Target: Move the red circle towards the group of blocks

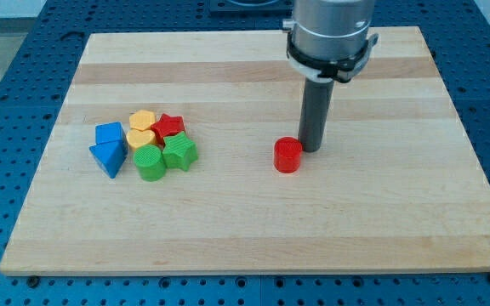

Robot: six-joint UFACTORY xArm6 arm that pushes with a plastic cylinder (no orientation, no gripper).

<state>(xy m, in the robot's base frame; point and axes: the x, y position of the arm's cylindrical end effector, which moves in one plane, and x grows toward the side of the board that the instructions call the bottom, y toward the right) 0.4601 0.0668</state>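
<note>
Touching red circle [287,155] right edge: my tip [311,150].

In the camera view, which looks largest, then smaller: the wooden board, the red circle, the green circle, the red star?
1. Wooden board, by far the largest.
2. Green circle and red circle look about alike; I will not rank them.
3. Red star shows least, but other blocks partly hide it, so this is unsure.

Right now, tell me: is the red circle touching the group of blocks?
No. The red circle sits apart at the group's right, beside my tip, with bare board between.
</note>
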